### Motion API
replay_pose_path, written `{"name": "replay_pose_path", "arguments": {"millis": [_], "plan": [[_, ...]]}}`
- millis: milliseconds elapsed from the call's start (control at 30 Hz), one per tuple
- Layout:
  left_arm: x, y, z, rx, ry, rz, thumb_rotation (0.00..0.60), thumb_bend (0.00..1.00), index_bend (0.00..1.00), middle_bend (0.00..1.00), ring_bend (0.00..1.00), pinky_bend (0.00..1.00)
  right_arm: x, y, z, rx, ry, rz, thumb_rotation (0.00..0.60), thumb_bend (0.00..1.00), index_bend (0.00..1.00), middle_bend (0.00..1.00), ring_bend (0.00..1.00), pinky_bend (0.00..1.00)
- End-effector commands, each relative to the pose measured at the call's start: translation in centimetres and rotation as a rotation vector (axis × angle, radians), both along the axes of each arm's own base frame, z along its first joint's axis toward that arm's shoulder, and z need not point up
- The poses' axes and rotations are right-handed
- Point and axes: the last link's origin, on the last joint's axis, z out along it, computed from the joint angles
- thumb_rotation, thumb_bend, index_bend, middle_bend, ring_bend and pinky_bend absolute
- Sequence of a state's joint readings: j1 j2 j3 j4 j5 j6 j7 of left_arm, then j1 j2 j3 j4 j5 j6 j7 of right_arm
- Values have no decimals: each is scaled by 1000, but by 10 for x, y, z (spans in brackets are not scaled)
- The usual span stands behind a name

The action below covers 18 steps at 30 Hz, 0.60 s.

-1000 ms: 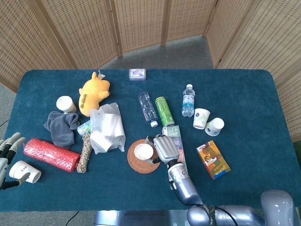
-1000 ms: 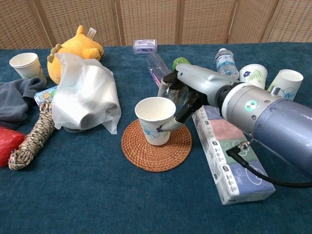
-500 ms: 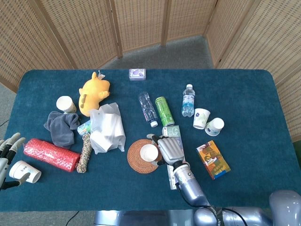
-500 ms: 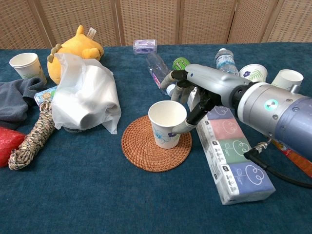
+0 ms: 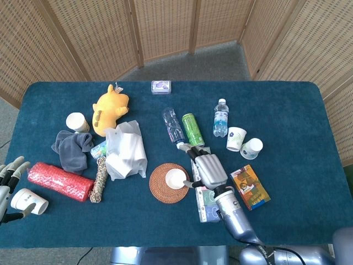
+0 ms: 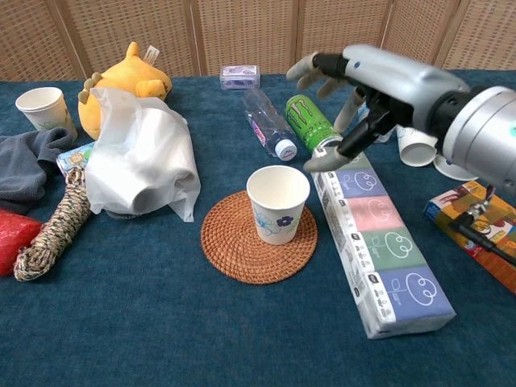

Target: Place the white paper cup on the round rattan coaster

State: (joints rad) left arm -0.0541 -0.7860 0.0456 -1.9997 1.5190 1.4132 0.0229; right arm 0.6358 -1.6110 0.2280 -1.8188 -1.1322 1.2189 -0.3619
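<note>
The white paper cup stands upright on the round rattan coaster, down-left of the right hand, which hovers empty, fingers spread.

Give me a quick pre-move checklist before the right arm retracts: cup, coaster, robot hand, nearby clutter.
1. White paper cup upright: ok.
2. Cup on the round rattan coaster: ok, though toward its right edge.
3. Right robot hand released, fingers apart, clear of the cup: ok.
4. Retract path: hand is over the tissue pack and by the green can: cannot tell clearance.
5. Left robot hand beside a lying cup, holding nothing: ok.
</note>
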Motion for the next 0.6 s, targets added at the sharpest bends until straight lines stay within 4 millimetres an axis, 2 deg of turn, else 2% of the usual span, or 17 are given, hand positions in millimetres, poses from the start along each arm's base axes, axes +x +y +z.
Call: {"name": "replay_pose_path", "arguments": {"millis": [33, 233, 600], "plan": [[0, 0, 0, 1, 0, 2, 600, 273, 0, 0, 0, 0, -13, -7, 29, -98, -30, 25, 600, 0, 148, 186, 180, 371], [0, -1, 0, -3, -1, -2, 600, 274, 0, 0, 0, 0, -52, -15, 64, -149, -16, 11, 600, 0, 162, 211, 179, 371], [0, -2, -2, -6, 11, 0, 600, 274, 0, 0, 0, 0, -159, -9, 124, -278, 110, -105, 600, 0, 160, 201, 179, 371]]}}
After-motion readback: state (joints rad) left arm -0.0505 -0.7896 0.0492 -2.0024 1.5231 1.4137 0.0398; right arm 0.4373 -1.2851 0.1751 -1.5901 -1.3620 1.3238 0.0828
